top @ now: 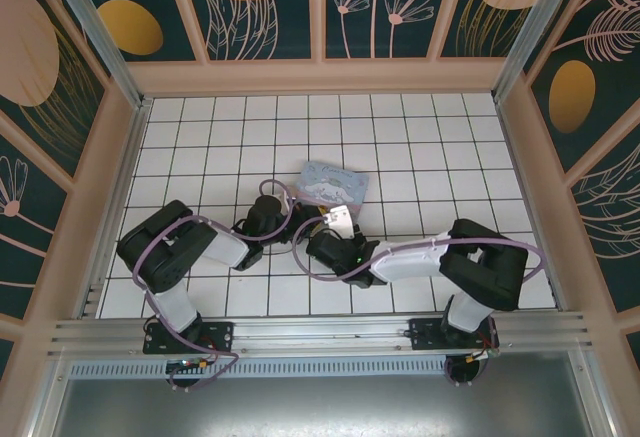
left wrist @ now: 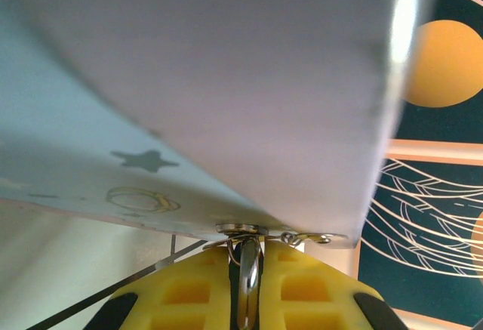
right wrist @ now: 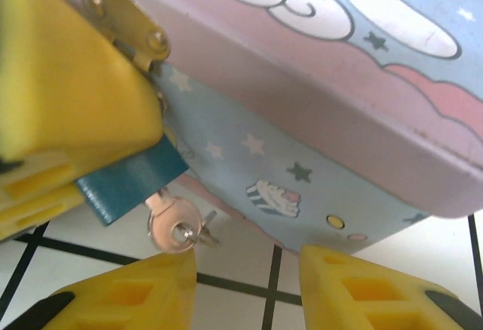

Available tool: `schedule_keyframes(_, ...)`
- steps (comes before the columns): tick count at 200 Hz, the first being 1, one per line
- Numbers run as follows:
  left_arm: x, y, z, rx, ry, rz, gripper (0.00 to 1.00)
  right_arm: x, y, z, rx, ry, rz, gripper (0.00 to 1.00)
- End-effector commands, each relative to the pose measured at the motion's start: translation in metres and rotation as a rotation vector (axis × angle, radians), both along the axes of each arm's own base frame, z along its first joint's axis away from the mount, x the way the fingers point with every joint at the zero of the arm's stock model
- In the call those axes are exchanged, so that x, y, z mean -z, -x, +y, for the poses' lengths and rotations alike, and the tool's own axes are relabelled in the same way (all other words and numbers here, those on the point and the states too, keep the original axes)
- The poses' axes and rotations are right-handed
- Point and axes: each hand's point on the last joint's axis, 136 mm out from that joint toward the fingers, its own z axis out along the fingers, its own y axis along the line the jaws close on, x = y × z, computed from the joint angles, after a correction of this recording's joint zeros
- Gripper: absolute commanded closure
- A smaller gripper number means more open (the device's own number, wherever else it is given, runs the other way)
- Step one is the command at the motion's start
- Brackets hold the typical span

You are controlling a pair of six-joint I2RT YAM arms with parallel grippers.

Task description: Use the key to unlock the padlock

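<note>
Right-wrist view, nearest: the right claw (right wrist: 249, 288) stands wide, its two yellow fingertips (right wrist: 143, 292) resting low over the white tiled bench (right wrist: 226, 258) with nothing between them. Just above its left fingertip hangs the key (right wrist: 172, 224), its holed head downward and its blade running up into the lower end of the padlock (right wrist: 128, 183). The teal body of the padlock is tilted and pinched between the yellow fingers (right wrist: 68, 96) of the left claw (left wrist: 247, 269), whose jaws stand narrow. Touching behind them is the pastel blue cartoon tin (right wrist: 302, 149), with its brass-coloured hasp (right wrist: 124, 20) beside the left claw. Overhead, the tin (top: 333, 182) lies mid-bench, just beyond both arms.
</note>
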Motion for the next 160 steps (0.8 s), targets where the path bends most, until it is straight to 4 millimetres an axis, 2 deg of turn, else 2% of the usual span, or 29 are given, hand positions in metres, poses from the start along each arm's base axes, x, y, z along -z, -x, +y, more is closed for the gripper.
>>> schedule_keyframes(1,-0.026,-0.005,-0.008,0.026,0.046,-0.075,1.00,-0.013,-0.014,0.002,0.021,-0.017,-0.042,0.60)
schedule_keyframes(34,-0.027,-0.005,-0.007,0.026,0.045,-0.077,1.00,-0.016,-0.025,0.004,0.026,-0.050,-0.042,0.64)
schedule_keyframes(98,-0.021,-0.003,-0.006,0.029,0.036,-0.066,1.00,-0.028,-0.039,0.022,0.002,-0.082,-0.054,0.71)
schedule_keyframes(130,-0.019,-0.003,-0.007,0.030,0.036,-0.063,1.00,-0.035,-0.043,0.028,-0.010,-0.101,-0.059,0.81)
schedule_keyframes(160,-0.015,-0.001,-0.006,0.033,0.038,-0.052,1.00,-0.043,-0.044,0.040,-0.045,-0.157,-0.037,1.00)
